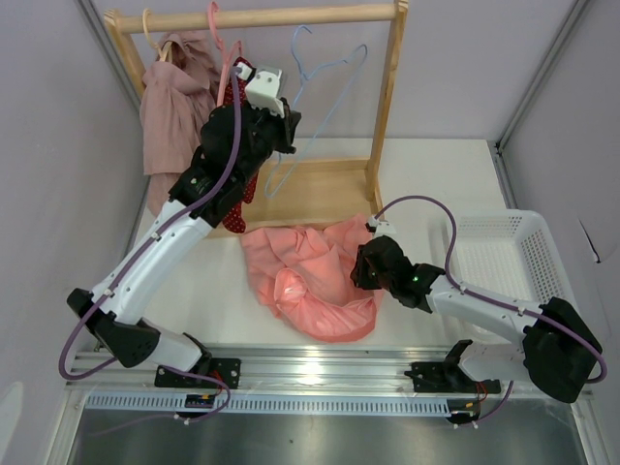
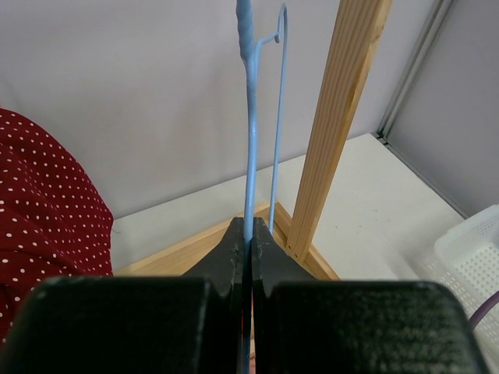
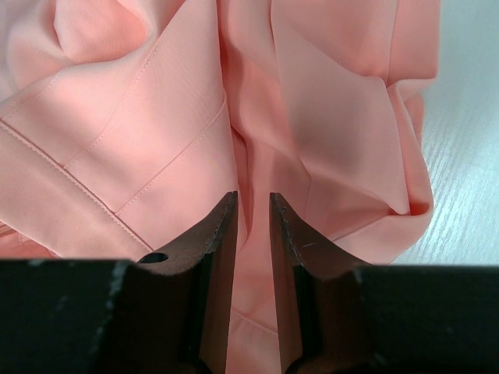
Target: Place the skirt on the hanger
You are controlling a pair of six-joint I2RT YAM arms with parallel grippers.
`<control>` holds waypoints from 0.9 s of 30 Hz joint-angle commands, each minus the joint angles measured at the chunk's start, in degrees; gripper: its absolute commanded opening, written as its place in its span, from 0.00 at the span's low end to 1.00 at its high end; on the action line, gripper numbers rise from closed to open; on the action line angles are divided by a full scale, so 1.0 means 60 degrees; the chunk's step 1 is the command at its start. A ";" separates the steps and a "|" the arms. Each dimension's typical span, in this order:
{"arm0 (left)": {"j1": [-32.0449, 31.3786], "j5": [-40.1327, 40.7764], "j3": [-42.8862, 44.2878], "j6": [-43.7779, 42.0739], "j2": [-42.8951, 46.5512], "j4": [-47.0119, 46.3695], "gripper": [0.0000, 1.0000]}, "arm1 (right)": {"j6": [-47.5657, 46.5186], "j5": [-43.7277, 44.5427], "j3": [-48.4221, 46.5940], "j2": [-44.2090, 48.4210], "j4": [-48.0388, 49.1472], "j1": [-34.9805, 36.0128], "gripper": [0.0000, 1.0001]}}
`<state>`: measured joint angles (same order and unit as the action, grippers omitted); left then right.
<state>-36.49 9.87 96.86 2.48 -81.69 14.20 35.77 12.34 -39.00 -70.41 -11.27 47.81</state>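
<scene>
Left claw (image 2: 248, 243) pinches the stiff wire hanger (image 2: 251, 132); right claw (image 3: 253, 226) is part open at a fold of the skirt (image 1: 310, 276). Thin, limp, slippery: you should grip its waistband.

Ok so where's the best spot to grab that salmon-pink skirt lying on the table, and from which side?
Probably the stitched band of the salmon-pink thin fabric skirt, coming from above. The skirt lies crumpled flat on the white table, so only raised folds offer purchase, and the seamed band looks firmer than loose cloth. The right gripper has yet to close on a fold.
</scene>
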 commanded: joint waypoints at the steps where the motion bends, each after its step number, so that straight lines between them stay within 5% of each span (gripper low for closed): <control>1: 0.0076 -0.0413 0.0176 -0.0223 0.0402 0.0135 0.00 | -0.0190 0.0038 -0.0223 -0.0027 0.0135 -0.0088 0.28; 17: 0.0032 -0.3064 -0.5650 0.1271 0.5891 0.3374 0.00 | -0.0175 0.0156 -0.0779 0.0104 -0.0788 -0.0190 0.29; 24: 0.0017 -0.4779 -0.6373 0.1505 0.7242 0.4181 0.00 | 0.0088 0.0155 -0.1130 0.0192 -0.1300 -0.0439 0.29; 27: 0.0003 -0.4473 -0.6168 0.1316 0.7448 0.4562 0.00 | 0.0191 0.0360 -0.1321 0.0659 -0.1710 -0.0498 0.39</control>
<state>-36.40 -14.44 58.67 10.02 -38.09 40.05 36.25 12.73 -43.66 -70.30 -19.00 45.34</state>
